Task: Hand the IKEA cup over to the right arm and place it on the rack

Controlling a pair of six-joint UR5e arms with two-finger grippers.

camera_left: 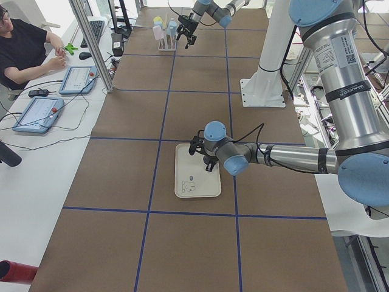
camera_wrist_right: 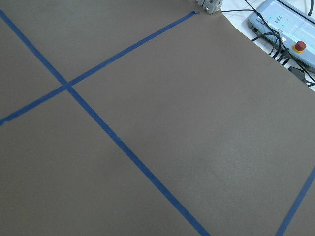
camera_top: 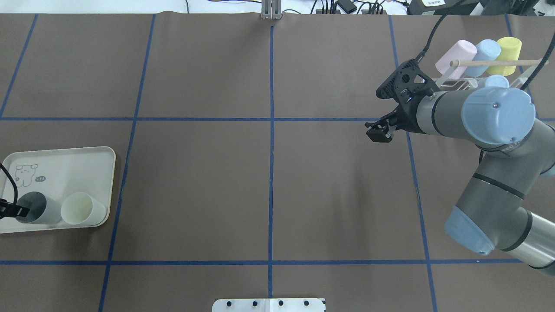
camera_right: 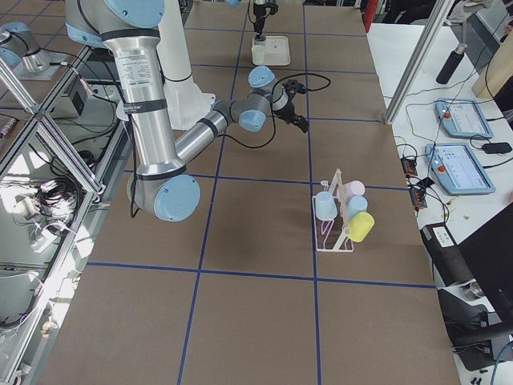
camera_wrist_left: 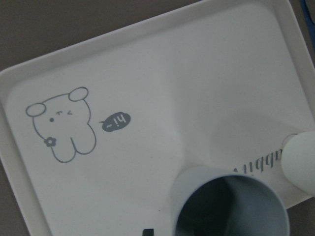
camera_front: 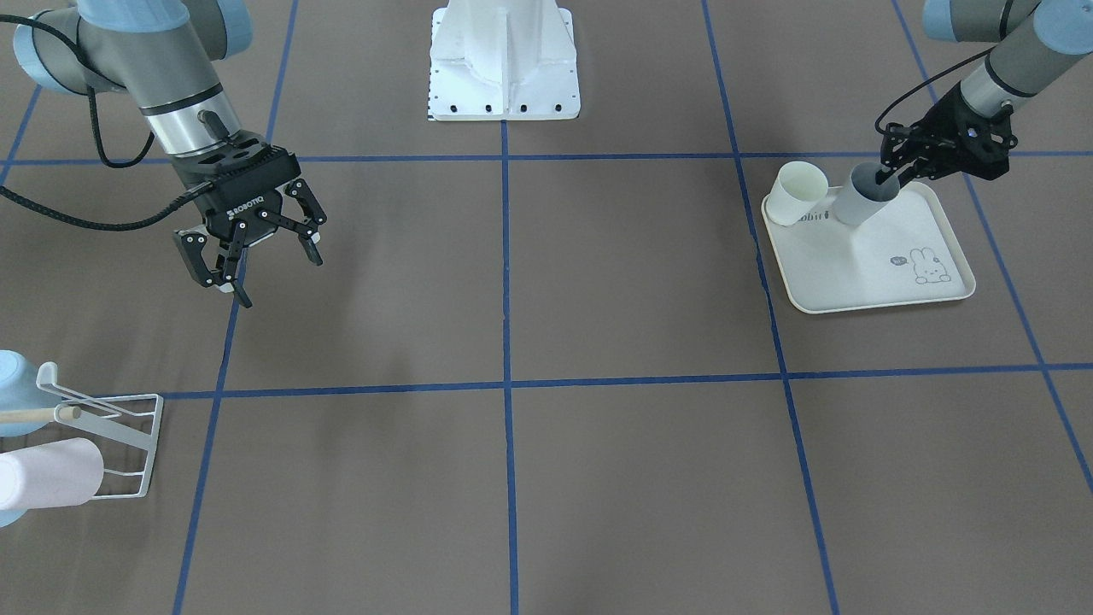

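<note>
Your left gripper [camera_front: 892,175] is closing on the rim of the grey cup [camera_front: 858,203], with one finger dipped inside the mouth. You'll find that cup standing upright on the rabbit-print tray [camera_front: 854,273], long axis vertical and mouth up, just beside a cream cup [camera_front: 794,196]. Your right gripper [camera_front: 269,273] hangs spread wide over the worktop [camera_front: 512,299], well apart from the rack [camera_front: 128,431].
</note>
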